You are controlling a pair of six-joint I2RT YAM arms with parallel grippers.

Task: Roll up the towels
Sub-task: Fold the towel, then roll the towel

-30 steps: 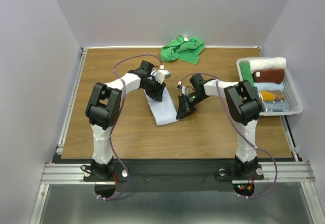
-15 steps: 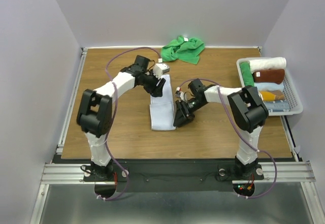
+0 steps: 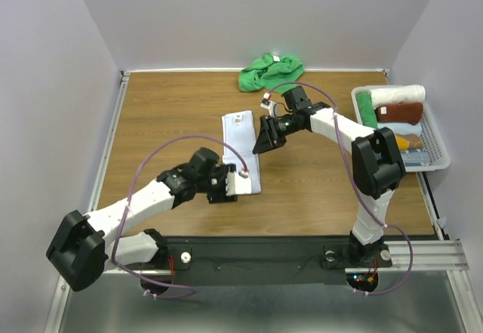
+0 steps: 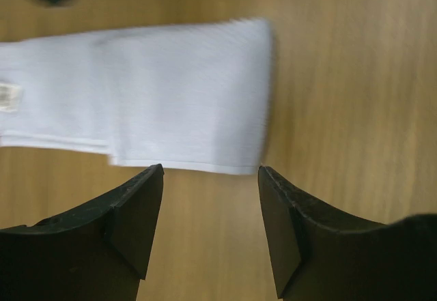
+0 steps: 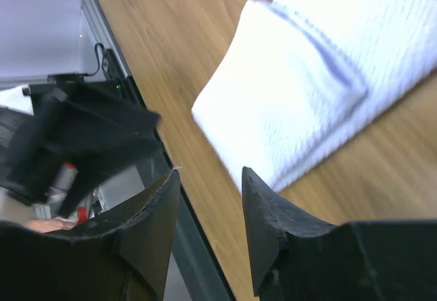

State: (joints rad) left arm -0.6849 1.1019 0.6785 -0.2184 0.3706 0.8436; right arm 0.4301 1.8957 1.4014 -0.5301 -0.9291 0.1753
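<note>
The left gripper (image 4: 210, 171) is hovering low over the table (image 3: 166, 114) near its front edge, its jaws spread with nothing between them, tips just short of the near end of the pale towel (image 3: 241, 152). That towel is lying flat as a folded strip mid-table, its small label (image 3: 238, 120) at the far end. The right gripper (image 5: 210, 173) is hanging beside the strip's right edge, jaws parted and empty. The green towel (image 3: 272, 74) is sitting crumpled at the far edge.

pale towel (image 3: 240, 150): ribbed matt cloth | table (image 3: 166, 121): matt wood grain | left pincer fingers (image 4: 133, 216): matt black plastic
</note>
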